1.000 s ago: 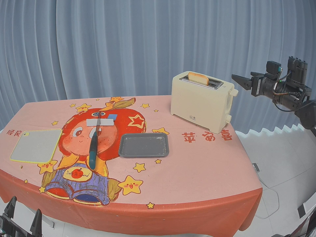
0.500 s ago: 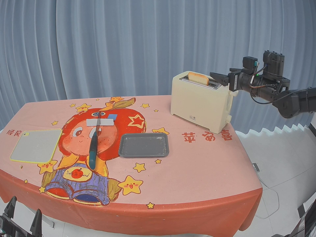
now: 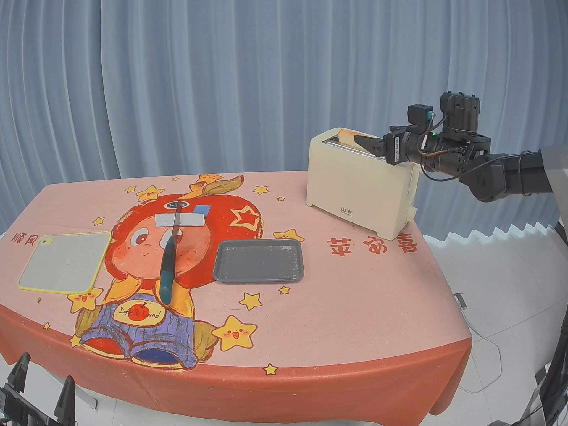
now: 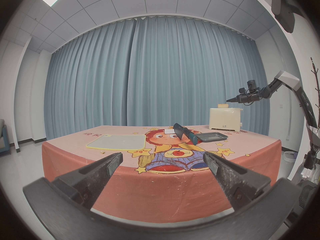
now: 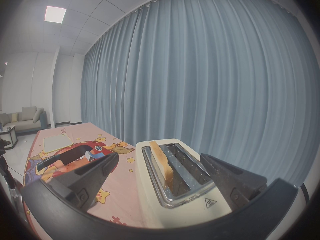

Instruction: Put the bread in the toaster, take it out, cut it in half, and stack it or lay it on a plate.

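Right gripper (image 3: 363, 142), spread wide and empty, hovers by the bread (image 5: 161, 163) in the toaster (image 3: 355, 191).

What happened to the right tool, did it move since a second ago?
Yes. The right tool moved toward the robot's left, from off to the side of the toaster to above its top, close to the bread slice.
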### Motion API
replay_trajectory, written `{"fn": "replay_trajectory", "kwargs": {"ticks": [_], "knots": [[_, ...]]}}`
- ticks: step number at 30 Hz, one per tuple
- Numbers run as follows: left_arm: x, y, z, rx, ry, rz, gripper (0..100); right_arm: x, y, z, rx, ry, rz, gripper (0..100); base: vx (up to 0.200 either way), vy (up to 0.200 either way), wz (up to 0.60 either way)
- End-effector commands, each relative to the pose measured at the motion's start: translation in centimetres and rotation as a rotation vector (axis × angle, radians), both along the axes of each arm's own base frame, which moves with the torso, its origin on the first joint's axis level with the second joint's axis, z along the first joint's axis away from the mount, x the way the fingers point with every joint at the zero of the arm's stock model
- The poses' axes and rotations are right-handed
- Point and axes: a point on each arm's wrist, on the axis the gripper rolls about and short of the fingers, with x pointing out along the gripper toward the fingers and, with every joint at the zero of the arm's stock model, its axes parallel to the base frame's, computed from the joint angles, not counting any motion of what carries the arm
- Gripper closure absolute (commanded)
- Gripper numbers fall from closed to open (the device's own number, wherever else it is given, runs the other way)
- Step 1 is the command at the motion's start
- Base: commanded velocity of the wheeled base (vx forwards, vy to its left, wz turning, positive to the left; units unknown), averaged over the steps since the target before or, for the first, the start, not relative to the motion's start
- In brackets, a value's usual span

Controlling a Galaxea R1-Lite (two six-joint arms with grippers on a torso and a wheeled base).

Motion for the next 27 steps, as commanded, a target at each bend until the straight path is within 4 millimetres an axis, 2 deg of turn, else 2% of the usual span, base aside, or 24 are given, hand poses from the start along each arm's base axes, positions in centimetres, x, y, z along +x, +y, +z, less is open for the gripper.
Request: {"fn": "replay_trajectory", "kwargs": {"ticks": [1,7,9,16,17,27], "knots": [[0.0,0.0,-0.5,0.0,0.001,0.0,0,1.5,0.3,-1.1,-0.006,0.01,-0.002,0,0.0,0.0,0.0],[0.0,0.0,-0.5,0.0,0.001,0.0,0,1.9,0.6,-1.5,-0.009,0.013,-0.005,0,0.0,0.0,0.0],[0.0,0.0,-0.5,0.0,0.001,0.0,0,2.2,0.6,-2.2,-0.013,0.026,-0.008,0,0.0,0.0,0.0],[0.0,0.0,-0.5,0.0,0.001,0.0,0,2.7,0.4,-1.9,-0.012,0.009,-0.017,0,0.0,0.0,0.0],[0.0,0.0,-0.5,0.0,0.001,0.0,0,2.8,0.4,-2.0,-0.015,0.014,-0.016,100,0.0,0.0,0.0],[0.0,0.0,-0.5,0.0,0.001,0.0,0,2.7,0.7,-2.5,-0.023,0.038,-0.011,100,0.0,0.0,0.0]]}}
